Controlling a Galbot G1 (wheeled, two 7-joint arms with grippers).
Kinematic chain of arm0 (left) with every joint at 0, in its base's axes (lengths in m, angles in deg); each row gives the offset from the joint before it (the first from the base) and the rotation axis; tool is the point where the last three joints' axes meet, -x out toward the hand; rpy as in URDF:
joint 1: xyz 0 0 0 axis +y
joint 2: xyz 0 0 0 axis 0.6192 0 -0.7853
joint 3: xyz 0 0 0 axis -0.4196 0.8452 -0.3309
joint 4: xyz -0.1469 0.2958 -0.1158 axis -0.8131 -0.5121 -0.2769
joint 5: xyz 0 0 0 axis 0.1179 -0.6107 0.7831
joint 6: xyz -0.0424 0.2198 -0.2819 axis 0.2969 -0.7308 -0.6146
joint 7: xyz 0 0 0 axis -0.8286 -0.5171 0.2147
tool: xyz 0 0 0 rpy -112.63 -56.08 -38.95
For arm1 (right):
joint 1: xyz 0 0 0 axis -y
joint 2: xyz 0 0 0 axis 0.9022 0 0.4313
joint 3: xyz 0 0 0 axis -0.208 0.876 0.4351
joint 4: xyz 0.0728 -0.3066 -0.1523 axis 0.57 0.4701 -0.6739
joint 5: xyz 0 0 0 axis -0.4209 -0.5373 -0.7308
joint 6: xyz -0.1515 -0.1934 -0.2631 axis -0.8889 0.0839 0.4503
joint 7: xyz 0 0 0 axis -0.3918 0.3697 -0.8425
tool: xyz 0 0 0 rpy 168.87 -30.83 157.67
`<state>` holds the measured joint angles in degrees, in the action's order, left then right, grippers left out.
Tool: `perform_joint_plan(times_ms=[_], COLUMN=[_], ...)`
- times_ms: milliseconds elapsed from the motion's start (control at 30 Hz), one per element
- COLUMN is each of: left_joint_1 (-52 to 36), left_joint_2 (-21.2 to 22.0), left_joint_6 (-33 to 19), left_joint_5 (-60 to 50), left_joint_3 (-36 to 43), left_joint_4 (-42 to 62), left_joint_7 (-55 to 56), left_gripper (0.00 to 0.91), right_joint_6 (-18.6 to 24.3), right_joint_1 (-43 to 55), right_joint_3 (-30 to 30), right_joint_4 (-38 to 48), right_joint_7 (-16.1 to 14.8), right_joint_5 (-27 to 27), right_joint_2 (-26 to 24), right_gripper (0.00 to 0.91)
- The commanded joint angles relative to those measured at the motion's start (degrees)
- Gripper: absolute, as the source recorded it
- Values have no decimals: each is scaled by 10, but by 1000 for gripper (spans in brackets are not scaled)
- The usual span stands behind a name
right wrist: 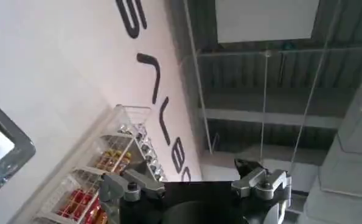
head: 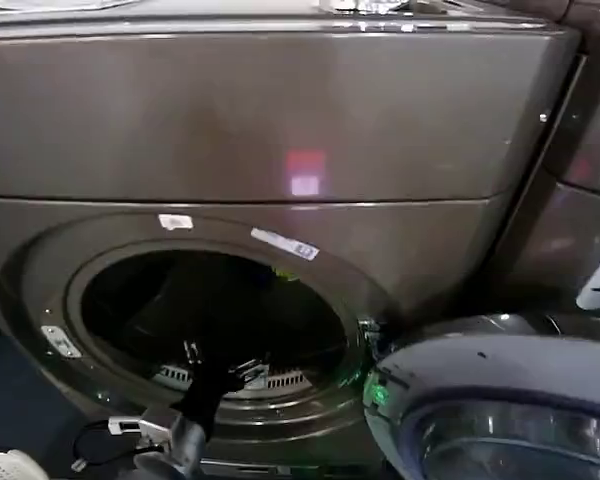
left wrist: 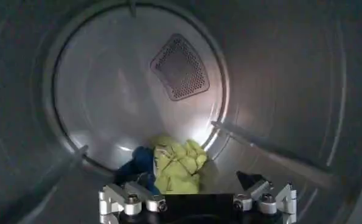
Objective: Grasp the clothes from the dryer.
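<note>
Lime and navy clothes (left wrist: 171,164) lie bunched at the drum's rear, no clear long axis. From the head, the dryer (head: 280,130) mouth looks dark around the left end effector (head: 218,362), open short of the clothes; the right end effector (right wrist: 196,182) gapes empty elsewhere.

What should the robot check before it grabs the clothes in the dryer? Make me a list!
1. Dryer door open: ok, the porthole is clear.
2. Left hand inside the drum: ok, the head view shows the arm reaching through the porthole.
3. Clothes in sight: ok, a lime piece and a navy piece lie at the drum's bottom, ahead of the hand.
4. Left hand open: ok, fingers spread.
5. Hand touching the clothes: not ok, a gap remains.
6. Right hand out of the way: ok, pointing up at the room.
</note>
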<state>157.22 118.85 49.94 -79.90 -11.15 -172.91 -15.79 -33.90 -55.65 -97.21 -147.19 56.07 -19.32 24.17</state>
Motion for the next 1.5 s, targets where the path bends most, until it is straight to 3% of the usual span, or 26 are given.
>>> perform_joint_plan(times_ms=[33, 200, 400, 800, 1233, 1500], left_joint_1=[-1, -14, -62, -140, -324, -410], left_joint_2=[1, -1, -12, -3, 32, 68], left_joint_6=[-3, -21, -115, -200, -253, -251], left_joint_5=[-33, -134, -332, -599, -697, -743], left_joint_3=[-1, -12, -42, -70, -88, -98], left_joint_4=[0, 7, 73, 131, 286, 369], left_joint_7=[-1, -20, -44, -125, -264, -350], left_gripper=[907, 907, 907, 907, 907, 907], right_joint_6=[-1, -2, -7, -6, -2, -2], right_joint_1=[0, -1, -3, -25, -42, -38], right_joint_3=[-1, -4, -10, -44, -65, -55], right_joint_4=[-2, 0, -3, 6, 22, 22], right_joint_7=[0, 7, 15, 14, 7, 6], right_joint_5=[-1, -13, -23, -21, -37, -52], right_joint_2=[0, 0, -2, -2, -16, -16], right_gripper=[907, 907, 907, 907, 907, 907])
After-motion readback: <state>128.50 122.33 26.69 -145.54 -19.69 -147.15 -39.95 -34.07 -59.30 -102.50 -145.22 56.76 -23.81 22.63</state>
